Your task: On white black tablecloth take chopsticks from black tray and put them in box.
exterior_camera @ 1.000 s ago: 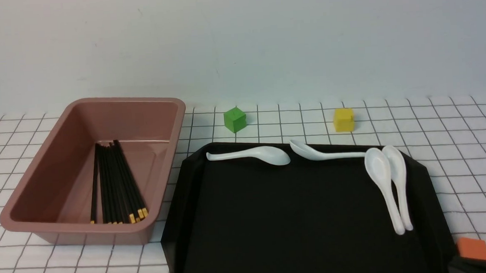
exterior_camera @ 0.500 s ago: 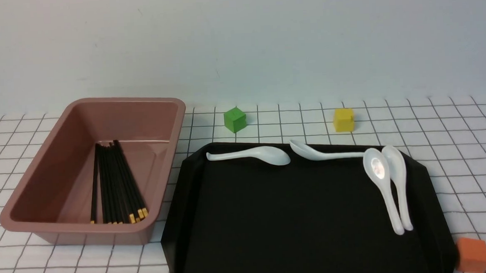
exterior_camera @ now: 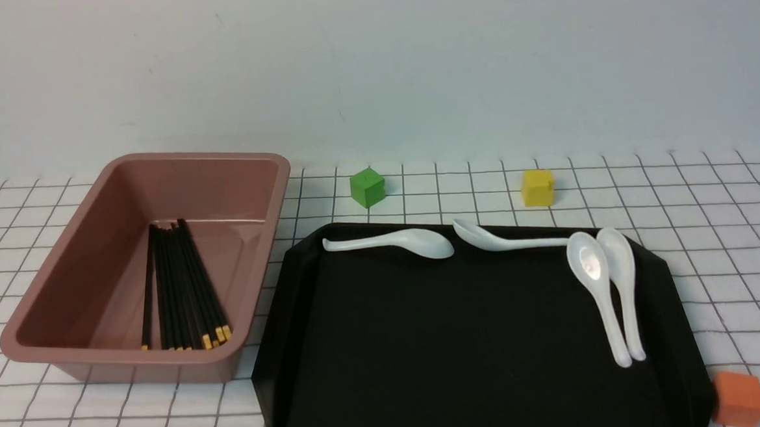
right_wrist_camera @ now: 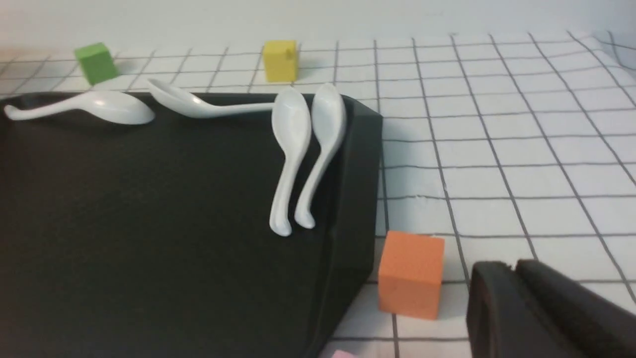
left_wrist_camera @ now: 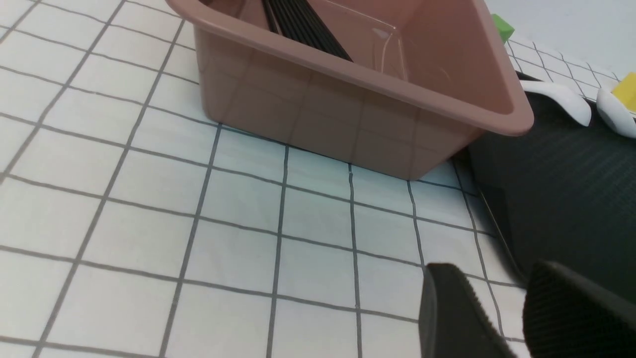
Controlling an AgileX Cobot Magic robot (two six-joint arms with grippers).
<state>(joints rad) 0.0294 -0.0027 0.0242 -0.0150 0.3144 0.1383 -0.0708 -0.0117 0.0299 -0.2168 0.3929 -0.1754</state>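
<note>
Several black chopsticks with gold-yellow ends lie together inside the brownish-pink box, left on the grid tablecloth. The black tray beside it holds only white spoons. No gripper shows in the front view. In the left wrist view, my left gripper hangs open and empty over the cloth, near the box, its chopsticks and the tray's corner. In the right wrist view, my right gripper is shut and empty, just off the tray's right edge.
Several white spoons lie along the tray's far and right sides. A green cube and a yellow cube stand behind the tray. An orange cube sits by the tray's near right corner, close to my right gripper.
The dark part of my right arm at the front view's bottom right corner has drawn back out of the picture, leaving the orange cube fully in sight. The chopsticks and spoons stay put.
</note>
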